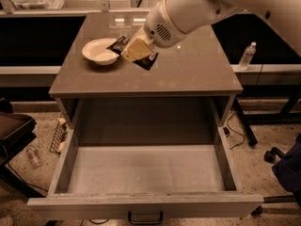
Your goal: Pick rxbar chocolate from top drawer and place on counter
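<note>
My gripper (133, 51) hangs over the counter (188, 65), just right of the white bowl. It is shut on the rxbar chocolate (146, 60), a black wrapper that sticks out from both sides of the tan fingers (138, 48), one end near the bowl and one end lower right. The bar is held a little above the counter top. The top drawer (146, 171) is pulled out wide below, with a pale grey floor and nothing lying in it. Its dark pull handle (145, 217) shows at the front edge.
A white bowl (100, 52) stands on the counter's left side, close to the gripper. A water bottle (246, 56) stands behind the cabinet at right. A dark chair (11, 131) is at left and a chair base at lower right. Clutter lies on the floor left of the drawer.
</note>
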You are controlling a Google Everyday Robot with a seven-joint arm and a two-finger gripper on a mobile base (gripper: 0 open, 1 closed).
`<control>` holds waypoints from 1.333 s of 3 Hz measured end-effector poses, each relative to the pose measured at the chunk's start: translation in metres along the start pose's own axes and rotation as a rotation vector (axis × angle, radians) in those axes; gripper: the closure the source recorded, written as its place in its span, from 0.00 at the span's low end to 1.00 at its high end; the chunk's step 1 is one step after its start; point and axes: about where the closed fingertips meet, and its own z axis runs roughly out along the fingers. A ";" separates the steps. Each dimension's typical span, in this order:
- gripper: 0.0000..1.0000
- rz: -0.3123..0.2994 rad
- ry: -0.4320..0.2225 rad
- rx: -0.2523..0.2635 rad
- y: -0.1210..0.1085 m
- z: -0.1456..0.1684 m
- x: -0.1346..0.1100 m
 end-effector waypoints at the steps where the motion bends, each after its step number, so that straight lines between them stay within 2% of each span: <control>1: 1.00 0.162 -0.027 0.105 -0.052 -0.018 0.016; 2: 1.00 0.314 0.018 0.208 -0.126 -0.028 0.049; 3: 1.00 0.423 0.113 0.269 -0.194 -0.027 0.098; 4: 1.00 0.515 0.210 0.286 -0.245 -0.006 0.156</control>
